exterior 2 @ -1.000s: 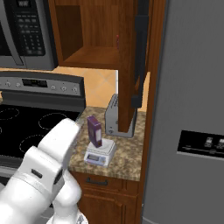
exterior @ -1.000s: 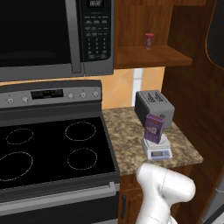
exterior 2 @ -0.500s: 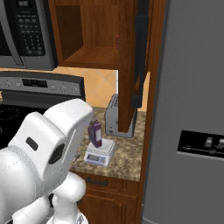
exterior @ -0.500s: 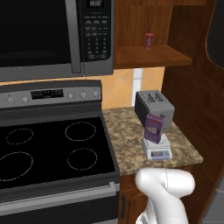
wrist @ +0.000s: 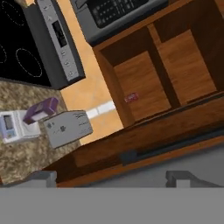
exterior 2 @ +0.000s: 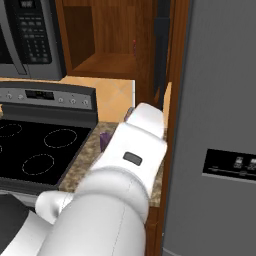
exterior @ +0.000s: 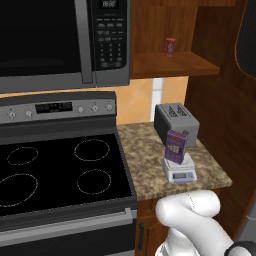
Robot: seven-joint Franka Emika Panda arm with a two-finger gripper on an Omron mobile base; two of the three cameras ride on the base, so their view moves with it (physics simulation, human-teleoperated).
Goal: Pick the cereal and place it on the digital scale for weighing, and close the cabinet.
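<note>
The cereal [exterior: 176, 146] is seen upright on the scale [exterior: 179, 170]; the cabinet [wrist: 144, 83] is open; the pincer [wrist: 111, 177] is spread, empty.

I see a black microwave [exterior: 60, 42] above the black stove [exterior: 55, 172] with 4 burner rings. A grey 2-slot toaster [exterior: 175, 122] sits on the granite counter [exterior: 150, 165]. Probably a small red can [exterior: 170, 46] behind. Grey fridge [exterior 2: 220, 125] right.
</note>
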